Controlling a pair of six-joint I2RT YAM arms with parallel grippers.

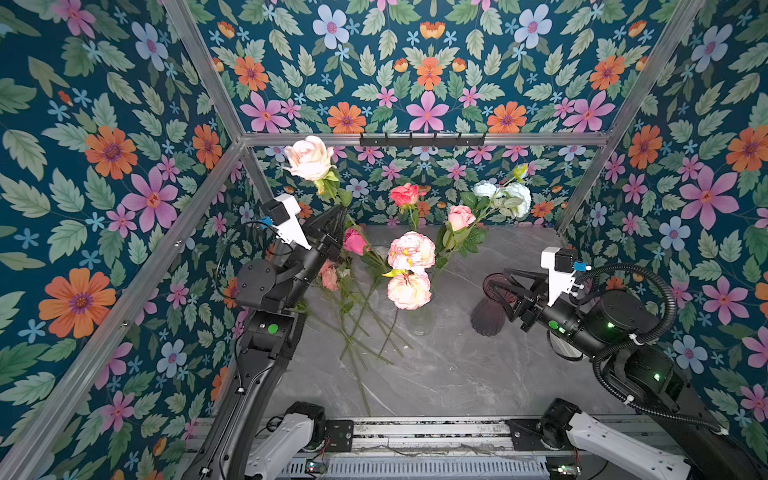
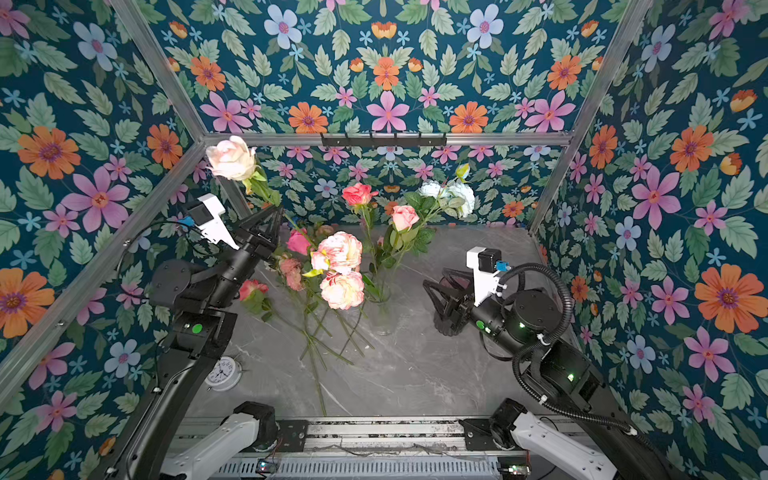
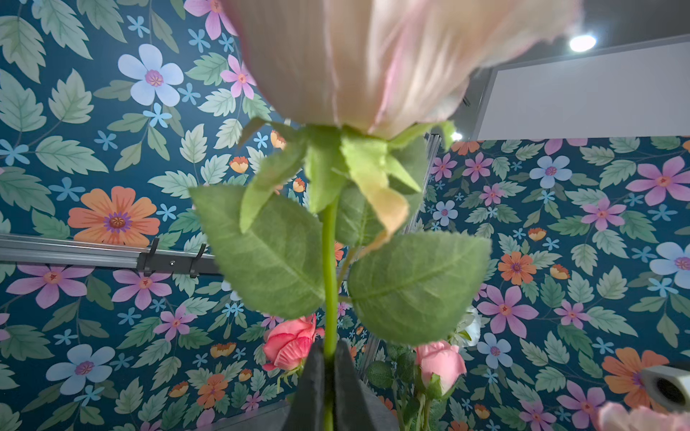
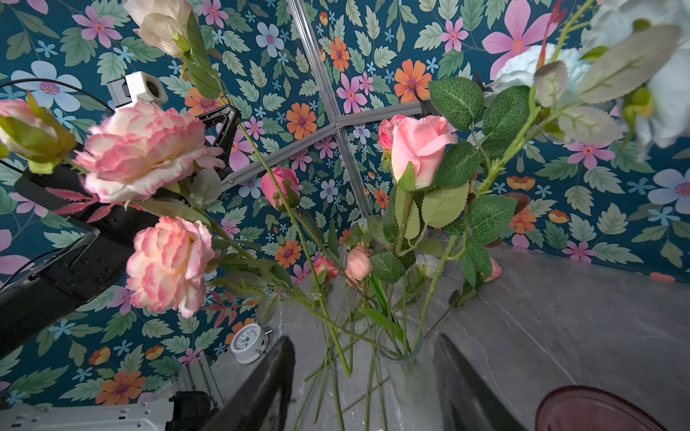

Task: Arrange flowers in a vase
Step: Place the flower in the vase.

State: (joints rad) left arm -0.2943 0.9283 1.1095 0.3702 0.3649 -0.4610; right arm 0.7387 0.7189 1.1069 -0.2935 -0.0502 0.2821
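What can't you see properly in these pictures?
In the left wrist view, the bloom of the pale rose is blurred and cut off by the picture's edge.
In a top view, the right gripper hides part of the dark vase.
In a top view, the clock is too small to read.
In a top view, the clear vase is faint, its outline hard to trace.

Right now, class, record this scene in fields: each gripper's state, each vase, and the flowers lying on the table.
Left gripper: jaws shut on the stem of the pale rose, held high.
Right gripper: jaws open, empty.
Clear vase: upright, holding several stems.
Dark vase: upright near the open jaws, no flowers seen.
Loose flowers: lying on the table, beside the clear vase.
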